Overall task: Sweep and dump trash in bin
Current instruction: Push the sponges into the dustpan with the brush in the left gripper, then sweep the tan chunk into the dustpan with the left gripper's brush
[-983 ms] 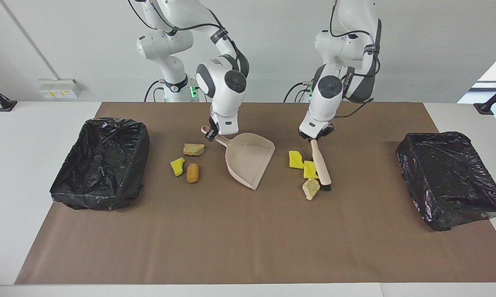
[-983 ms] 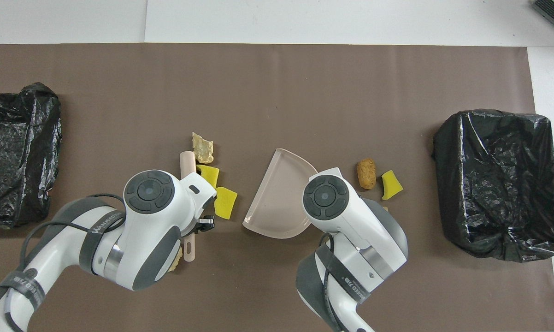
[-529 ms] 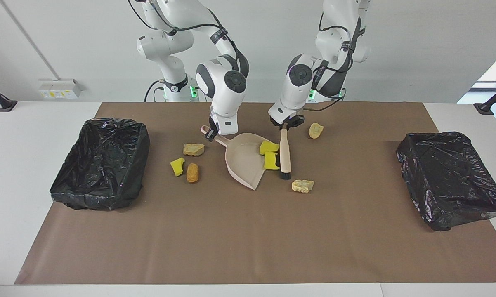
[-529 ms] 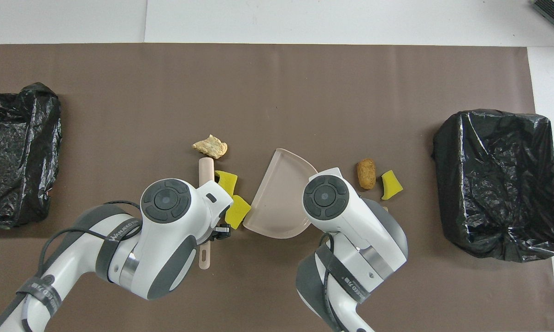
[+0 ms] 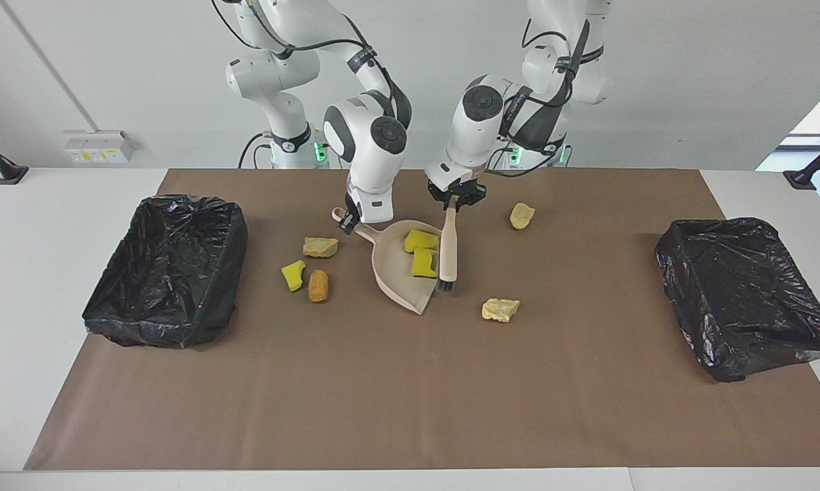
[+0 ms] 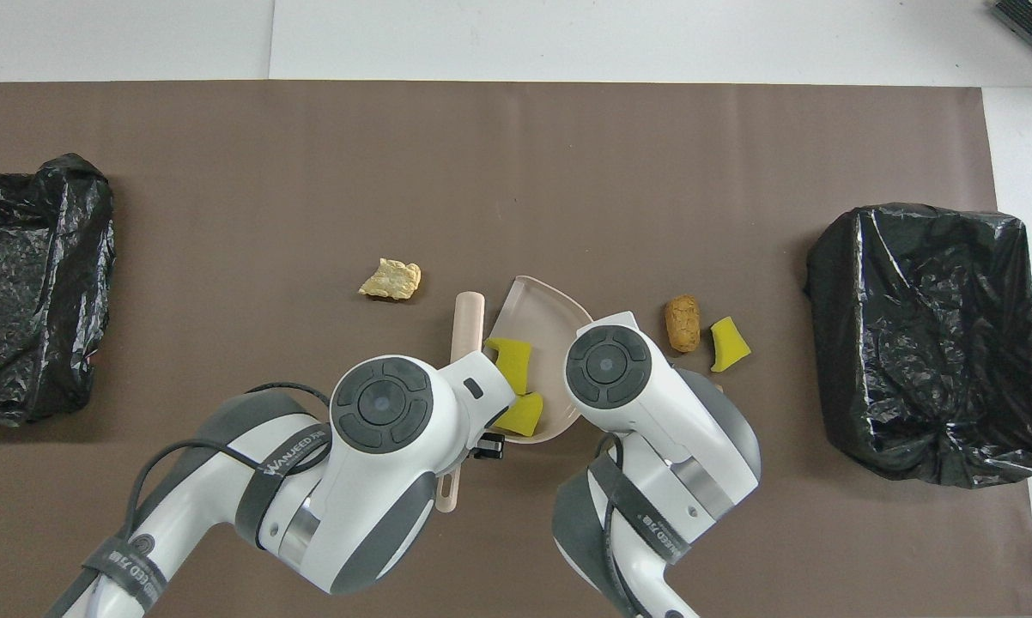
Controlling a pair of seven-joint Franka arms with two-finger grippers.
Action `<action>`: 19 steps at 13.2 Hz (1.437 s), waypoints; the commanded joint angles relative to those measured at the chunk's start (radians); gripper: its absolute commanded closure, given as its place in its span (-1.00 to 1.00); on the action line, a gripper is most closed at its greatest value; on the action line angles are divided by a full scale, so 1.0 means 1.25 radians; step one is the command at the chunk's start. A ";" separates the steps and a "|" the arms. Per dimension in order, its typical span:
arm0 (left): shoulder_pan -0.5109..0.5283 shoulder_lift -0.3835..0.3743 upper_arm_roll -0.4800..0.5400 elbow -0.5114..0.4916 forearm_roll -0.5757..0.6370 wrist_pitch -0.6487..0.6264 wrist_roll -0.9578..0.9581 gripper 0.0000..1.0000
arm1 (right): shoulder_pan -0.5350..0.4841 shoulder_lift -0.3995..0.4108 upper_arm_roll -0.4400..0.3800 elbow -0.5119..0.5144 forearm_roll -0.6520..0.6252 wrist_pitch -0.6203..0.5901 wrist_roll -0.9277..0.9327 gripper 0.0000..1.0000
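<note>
Two yellow sponge pieces [image 5: 419, 240] [image 5: 424, 262] lie in the pink dustpan [image 5: 398, 276], pressed against the brush [image 5: 448, 247] that rests along the pan's open edge. The left gripper [image 5: 457, 198] is clamped on the brush handle, bristles down at the pan's lip. The right gripper [image 5: 346, 221] is closed on the dustpan's handle, holding the pan flat on the mat.

The remaining trash is still loose. A pale crumbly chunk [image 5: 501, 309] lies on the mat just past the brush tip, farther from the robots. Another tan chunk [image 5: 521, 215] sits toward the left arm's end, near the left gripper. Toward the right arm's end, beside the pan, three scraps cluster: a tan piece [image 5: 320, 247], a yellow sponge bit [image 5: 293, 275] and an orange-brown lump [image 5: 318, 285], the last two nearly touching.

From above, both arms' wrists cover much of the pan and hide the grippers.

Two bins lined with black bags stand at either end: one [image 5: 168, 269] at the right arm's end, one [image 5: 748, 296] at the left arm's end, both well apart from the scraps.

A brown mat [image 5: 410, 409] covers the white table [image 5: 14, 286]. A plain white wall stands at the robots' backs, with a small socket box [image 5: 97, 146] on it.
</note>
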 commanded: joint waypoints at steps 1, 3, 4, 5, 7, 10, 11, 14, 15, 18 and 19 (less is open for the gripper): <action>0.028 0.001 0.006 0.039 -0.002 -0.068 0.016 0.84 | -0.007 -0.001 0.003 -0.008 -0.014 0.007 0.028 1.00; 0.088 0.009 0.008 0.045 0.056 -0.065 0.018 0.87 | -0.007 -0.001 0.003 -0.008 -0.013 0.008 0.028 1.00; 0.109 0.014 0.011 0.055 0.107 -0.063 0.027 0.89 | -0.007 -0.001 0.003 -0.008 -0.013 0.008 0.028 1.00; 0.149 0.024 0.011 0.060 0.135 -0.061 0.054 0.90 | -0.007 -0.001 0.003 -0.009 -0.013 0.008 0.030 1.00; 0.230 0.050 0.011 0.087 0.155 -0.052 0.179 0.95 | -0.007 -0.006 0.003 -0.021 -0.005 0.014 0.027 1.00; 0.302 0.122 0.011 0.136 0.201 -0.020 0.275 1.00 | -0.012 -0.004 0.003 -0.019 0.047 0.002 -0.001 1.00; 0.319 0.145 0.011 0.141 0.214 0.002 0.291 1.00 | -0.007 -0.003 0.003 -0.014 0.046 0.002 -0.001 1.00; 0.329 0.158 0.008 0.126 0.211 0.029 0.350 1.00 | -0.003 -0.004 0.003 -0.013 0.046 -0.002 0.000 1.00; 0.320 0.154 0.006 0.114 0.208 0.032 0.361 1.00 | -0.003 -0.004 0.003 -0.014 0.046 -0.002 0.004 1.00; 0.273 0.131 0.000 0.069 0.187 0.033 0.362 1.00 | -0.003 -0.004 0.003 -0.015 0.046 -0.001 0.008 1.00; 0.254 0.126 0.000 0.061 0.158 0.035 0.362 1.00 | -0.003 -0.005 0.003 -0.016 0.046 -0.001 0.008 1.00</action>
